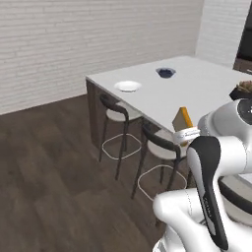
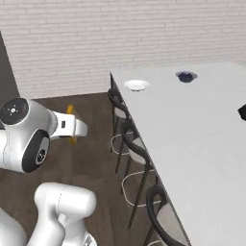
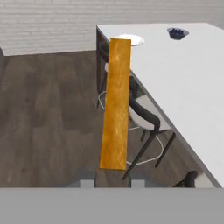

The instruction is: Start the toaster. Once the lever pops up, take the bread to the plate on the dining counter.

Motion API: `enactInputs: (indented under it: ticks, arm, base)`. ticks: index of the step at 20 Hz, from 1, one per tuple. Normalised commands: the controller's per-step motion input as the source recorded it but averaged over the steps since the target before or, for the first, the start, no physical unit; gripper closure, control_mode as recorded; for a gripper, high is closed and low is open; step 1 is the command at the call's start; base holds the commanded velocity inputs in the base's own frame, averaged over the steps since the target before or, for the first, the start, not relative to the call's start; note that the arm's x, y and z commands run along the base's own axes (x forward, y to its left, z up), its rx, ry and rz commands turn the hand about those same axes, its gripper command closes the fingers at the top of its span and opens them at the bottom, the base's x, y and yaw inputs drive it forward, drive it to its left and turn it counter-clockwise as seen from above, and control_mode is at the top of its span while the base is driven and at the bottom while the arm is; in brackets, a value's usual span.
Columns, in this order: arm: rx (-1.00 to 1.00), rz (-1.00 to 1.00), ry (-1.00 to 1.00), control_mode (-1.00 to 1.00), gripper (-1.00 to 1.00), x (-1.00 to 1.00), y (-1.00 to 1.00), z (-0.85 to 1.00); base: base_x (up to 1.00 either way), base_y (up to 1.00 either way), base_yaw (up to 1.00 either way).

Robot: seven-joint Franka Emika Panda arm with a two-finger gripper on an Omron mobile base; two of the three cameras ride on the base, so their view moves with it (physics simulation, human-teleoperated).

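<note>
My gripper (image 3: 112, 181) is shut on the bread (image 3: 116, 105), a tan slice with a golden-brown crust, held edge-on and upright in the hand view. The slice (image 1: 183, 119) sticks up from the hand just short of the dining counter's (image 1: 197, 93) near edge. From the right, the bread (image 2: 70, 111) hangs over the wooden floor, left of the counter (image 2: 192, 125). The white plate (image 1: 128, 86) (image 2: 136, 85) sits near the counter's far left corner. It is partly behind the slice in the hand view (image 3: 134, 40). The toaster is out of view.
A pale bowl of dark berries (image 1: 166, 73) (image 2: 186, 76) sits further along the counter. Dark-backed stools (image 1: 118, 114) (image 1: 162, 142) (image 2: 132, 146) line the counter's near side. A dark object (image 1: 243, 90) lies at the counter's right. A brick wall stands behind.
</note>
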Motion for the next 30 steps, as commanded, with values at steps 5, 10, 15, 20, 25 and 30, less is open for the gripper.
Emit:
enactInputs:
  ticks: [5, 10, 15, 20, 25, 30]
  arm:
    - [0.00, 0.00, 0.00, 1.00, 1.00, 0.00, 0.00, 0.00]
    - [0.00, 0.00, 0.00, 1.00, 1.00, 0.00, 0.00, 0.00]
    - [0.00, 0.00, 0.00, 1.00, 1.00, 0.00, 0.00, 0.00]
    - [0.00, 0.00, 0.00, 1.00, 1.00, 0.00, 0.00, 0.00]
    - [0.00, 0.00, 0.00, 1.00, 1.00, 0.00, 0.00, 0.00]
    - [0.00, 0.00, 0.00, 1.00, 1.00, 0.00, 0.00, 0.00]
  base:
    - [1.00, 0.91, -0.49]
    - [1.00, 1.00, -0.45]
    - [1.00, 1.00, -0.45]
    - [1.00, 1.00, -0.44]
    - [0.87, 1.00, -0.42]
    - [0.98, 1.00, -0.43]
